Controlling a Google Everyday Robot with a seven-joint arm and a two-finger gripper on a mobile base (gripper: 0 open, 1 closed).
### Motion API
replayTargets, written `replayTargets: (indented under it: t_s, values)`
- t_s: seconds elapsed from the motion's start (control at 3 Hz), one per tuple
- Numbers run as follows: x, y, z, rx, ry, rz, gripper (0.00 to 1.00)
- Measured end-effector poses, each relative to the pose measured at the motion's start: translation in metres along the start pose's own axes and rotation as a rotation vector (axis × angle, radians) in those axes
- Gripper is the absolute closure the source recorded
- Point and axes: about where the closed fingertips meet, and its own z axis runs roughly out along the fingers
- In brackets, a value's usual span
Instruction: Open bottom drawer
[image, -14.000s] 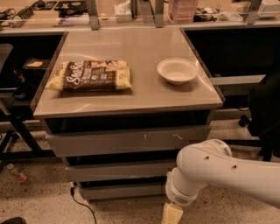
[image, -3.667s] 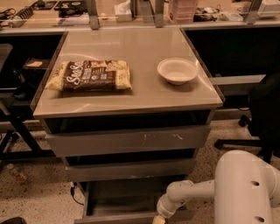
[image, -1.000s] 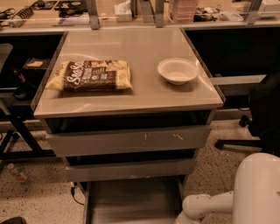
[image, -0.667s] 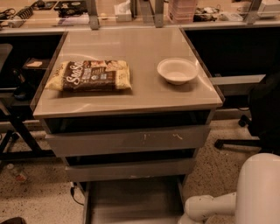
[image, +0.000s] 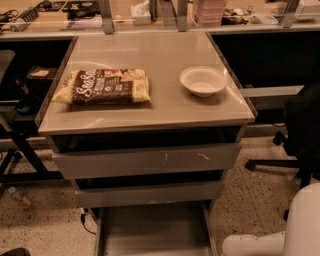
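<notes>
The bottom drawer (image: 152, 230) stands pulled out toward me at the foot of the cabinet. Its flat grey inner floor shows between two side rails, and its front is cut off by the bottom edge of the view. Above it sit the mid-width drawer (image: 149, 194) and the widest drawer (image: 145, 160) with pale scratch marks, both shut. Only my white arm (image: 260, 244) shows, at the bottom right beside the open drawer. The gripper is out of view below the bottom edge.
On the cabinet top (image: 150, 107) lie a brown snack bag (image: 102, 86) at the left and a white bowl (image: 202, 80) at the right. A black office chair (image: 295, 135) stands at the right. A cable (image: 86, 220) lies at the cabinet's lower left on the speckled floor.
The bottom drawer went from shut to pulled out. In the last second my arm drew back to the lower right, away from the drawer, and the gripper stayed out of view.
</notes>
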Motion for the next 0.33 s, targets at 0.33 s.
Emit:
replayTargets:
  t_s: [0.33]
  values:
    - [0.0002, 0.0001, 0.0001, 0.000, 0.000, 0.000, 0.00]
